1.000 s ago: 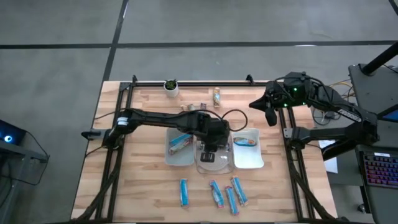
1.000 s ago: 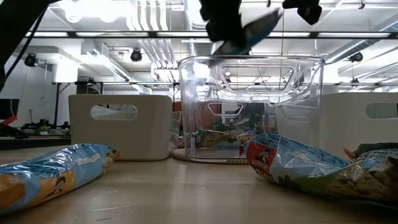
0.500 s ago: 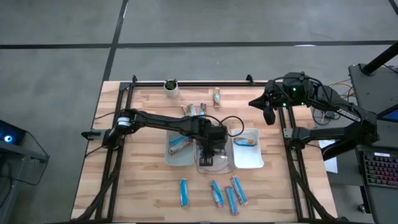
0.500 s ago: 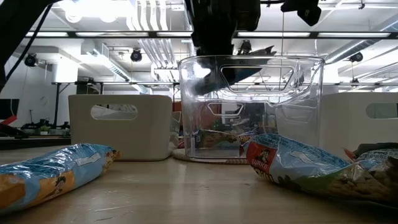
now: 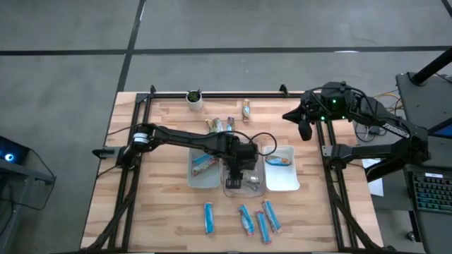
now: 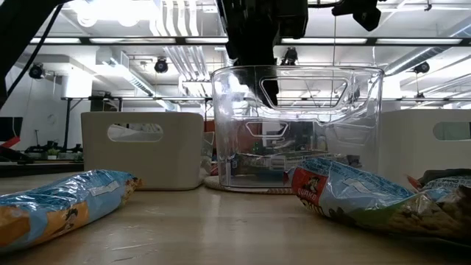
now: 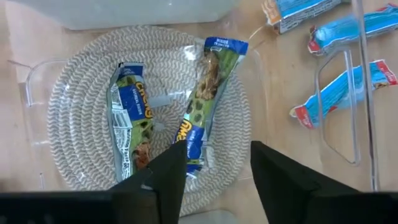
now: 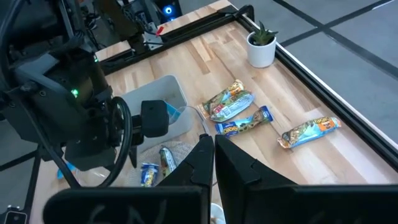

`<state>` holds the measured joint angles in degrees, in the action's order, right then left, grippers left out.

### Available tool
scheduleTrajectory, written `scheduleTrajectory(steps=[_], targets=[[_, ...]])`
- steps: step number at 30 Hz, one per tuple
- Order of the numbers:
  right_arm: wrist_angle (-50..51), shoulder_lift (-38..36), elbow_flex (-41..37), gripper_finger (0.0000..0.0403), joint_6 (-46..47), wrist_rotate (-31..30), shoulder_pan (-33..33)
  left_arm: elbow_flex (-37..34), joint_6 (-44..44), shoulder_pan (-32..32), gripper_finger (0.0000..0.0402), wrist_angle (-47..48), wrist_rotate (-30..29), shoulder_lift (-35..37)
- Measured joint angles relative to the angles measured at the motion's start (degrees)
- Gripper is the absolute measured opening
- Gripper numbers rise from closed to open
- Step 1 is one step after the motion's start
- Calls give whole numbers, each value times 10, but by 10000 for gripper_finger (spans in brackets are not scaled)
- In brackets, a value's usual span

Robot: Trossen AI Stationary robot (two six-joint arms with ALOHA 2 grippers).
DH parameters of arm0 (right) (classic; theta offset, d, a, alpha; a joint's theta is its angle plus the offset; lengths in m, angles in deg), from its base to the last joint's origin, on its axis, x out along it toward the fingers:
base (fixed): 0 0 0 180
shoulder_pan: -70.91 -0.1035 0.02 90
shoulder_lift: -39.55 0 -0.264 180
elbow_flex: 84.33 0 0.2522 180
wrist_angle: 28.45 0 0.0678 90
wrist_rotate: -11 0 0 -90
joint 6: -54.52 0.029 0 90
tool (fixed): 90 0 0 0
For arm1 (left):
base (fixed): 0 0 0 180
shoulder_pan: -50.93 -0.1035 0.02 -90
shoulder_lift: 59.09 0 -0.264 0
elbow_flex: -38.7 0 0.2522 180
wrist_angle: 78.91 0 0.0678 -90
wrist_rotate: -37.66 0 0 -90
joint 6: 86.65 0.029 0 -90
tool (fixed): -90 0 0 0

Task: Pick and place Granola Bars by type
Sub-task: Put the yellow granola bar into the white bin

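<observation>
Dropped from the left gripper (image 7: 214,171), a green bar (image 7: 208,93) lies in the clear tray (image 5: 260,189).

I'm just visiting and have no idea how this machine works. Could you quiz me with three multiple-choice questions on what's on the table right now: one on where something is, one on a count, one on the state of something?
1. Where is the left gripper?
A. Above the clear middle tray
B. Beside the potted plant
C. Over the loose blue bars at the table's front edge

2. How many granola bars lie in the clear middle tray?
A. None
B. Two
C. Five

3. How do the left gripper's fingers stand?
A. Clamped on a bar
B. Apart, holding nothing
C. Pressed shut together

Answers:
1 A: the high view shows the left arm ending over the middle tray.
2 B: the left wrist view shows two green-wrapped bars lying side by side on the tray's floor.
3 B: the left wrist view shows a gap between the fingers, with both bars lying below them.
</observation>
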<state>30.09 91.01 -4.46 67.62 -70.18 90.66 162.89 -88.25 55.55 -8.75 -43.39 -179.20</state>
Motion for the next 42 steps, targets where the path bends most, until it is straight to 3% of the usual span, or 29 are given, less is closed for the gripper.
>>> scheduleTrajectory(steps=[8, 11, 14, 16, 31, 42], targets=[[0, 0, 0, 9, 0, 0, 0, 11, -11, 0, 155, 1, 2, 0], [0, 0, 0, 9, -1, 0, 0, 19, -18, 2, 106, 7, 6, 2], [0, 0, 0, 9, -2, 0, 0, 29, -22, 5, 30, 17, 28, 9], [0, 0, 0, 9, -2, 1, 0, 35, -35, 8, 11, 17, 40, 16], [5, 0, 0, 9, 0, 2, 0, 48, -84, 122, 0, 19, 32, 122], [5, 0, 0, 9, 0, 4, 0, 47, -57, 215, 0, 42, 30, 154]])
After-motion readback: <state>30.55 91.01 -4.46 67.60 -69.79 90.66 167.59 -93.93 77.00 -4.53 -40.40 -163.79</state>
